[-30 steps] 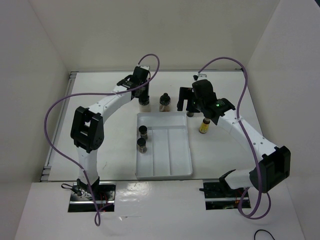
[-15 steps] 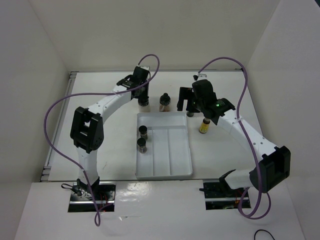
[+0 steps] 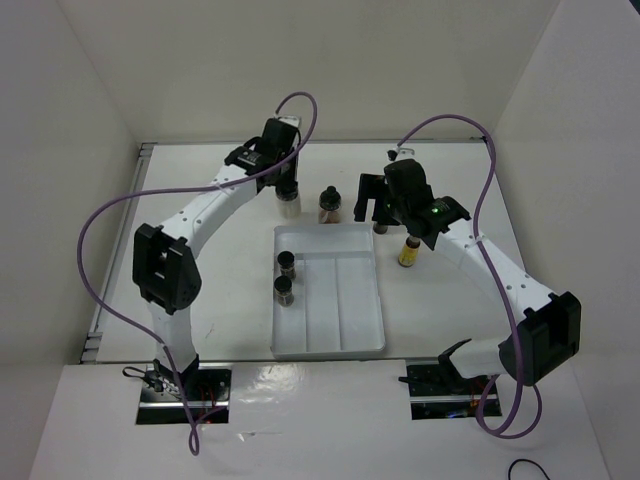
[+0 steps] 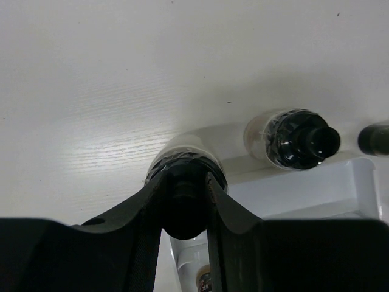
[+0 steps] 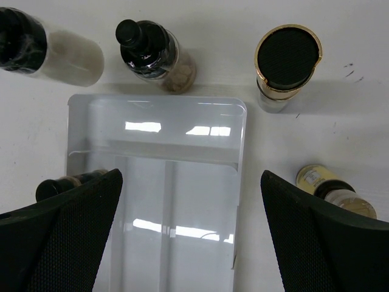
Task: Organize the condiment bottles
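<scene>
Left tool [image 4: 185, 188] grips one pale bottle [image 4: 182, 149], right tool [image 5: 189, 194] gapes empty, two dark bottles [image 3: 286, 263] [image 3: 284, 290] in tray [image 3: 356, 300].

The top camera looks down from high at the near side over the whole table [image 3: 220, 280]. The left wrist camera sits close above the pale bottle [image 4: 182, 149]; the right one hangs higher, facing down. All share the tray's [image 3: 355, 300] far edge and the brown bottle [image 3: 329, 205].
</scene>
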Tool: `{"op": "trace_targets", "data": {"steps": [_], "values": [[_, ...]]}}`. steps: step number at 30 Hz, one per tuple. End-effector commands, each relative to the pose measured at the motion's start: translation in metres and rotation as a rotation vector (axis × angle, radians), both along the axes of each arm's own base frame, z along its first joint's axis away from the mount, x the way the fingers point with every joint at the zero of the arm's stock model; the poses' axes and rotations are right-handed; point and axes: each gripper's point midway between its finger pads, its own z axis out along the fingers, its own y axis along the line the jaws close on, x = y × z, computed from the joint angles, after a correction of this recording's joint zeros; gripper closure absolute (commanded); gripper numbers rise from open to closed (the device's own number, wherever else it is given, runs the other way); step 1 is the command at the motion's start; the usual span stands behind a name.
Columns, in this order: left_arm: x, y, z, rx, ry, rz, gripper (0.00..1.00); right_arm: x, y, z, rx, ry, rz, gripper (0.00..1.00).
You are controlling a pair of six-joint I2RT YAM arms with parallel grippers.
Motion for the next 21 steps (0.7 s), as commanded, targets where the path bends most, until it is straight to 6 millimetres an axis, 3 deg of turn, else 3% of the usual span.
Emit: {"op": "trace_targets", "data": {"steps": [1, 6, 11, 15, 17, 18, 21], "values": [[-0.001, 0.004, 0.087, -0.052, -0.180, 0.000, 1.00, 0.001, 0.001, 0.002, 0.001, -0.021, -0.007, 0.01], [-0.018, 0.002, 0.108, -0.068, -0.205, -0.018, 1.00, 0.006, 0.000, -0.004, -0.015, -0.017, -0.022, 0.01], [-0.033, -0.002, 0.097, -0.060, -0.170, -0.035, 1.00, 0.017, 0.005, -0.009, -0.002, -0.025, -0.042, 0.01], [-0.044, -0.006, 0.086, -0.083, -0.152, -0.049, 1.00, 0.033, 0.016, -0.004, 0.017, -0.042, -0.032, 0.01], [-0.048, -0.009, 0.071, -0.079, -0.126, -0.051, 1.00, 0.040, 0.020, 0.003, 0.024, -0.054, -0.032, 0.01], [-0.049, -0.008, 0.075, -0.083, -0.134, -0.051, 1.00, 0.043, 0.021, 0.003, 0.024, -0.054, -0.032, 0.01], [-0.056, -0.010, 0.062, -0.079, -0.109, -0.054, 1.00, 0.052, 0.029, 0.000, 0.038, -0.052, -0.029, 0.01]]}}
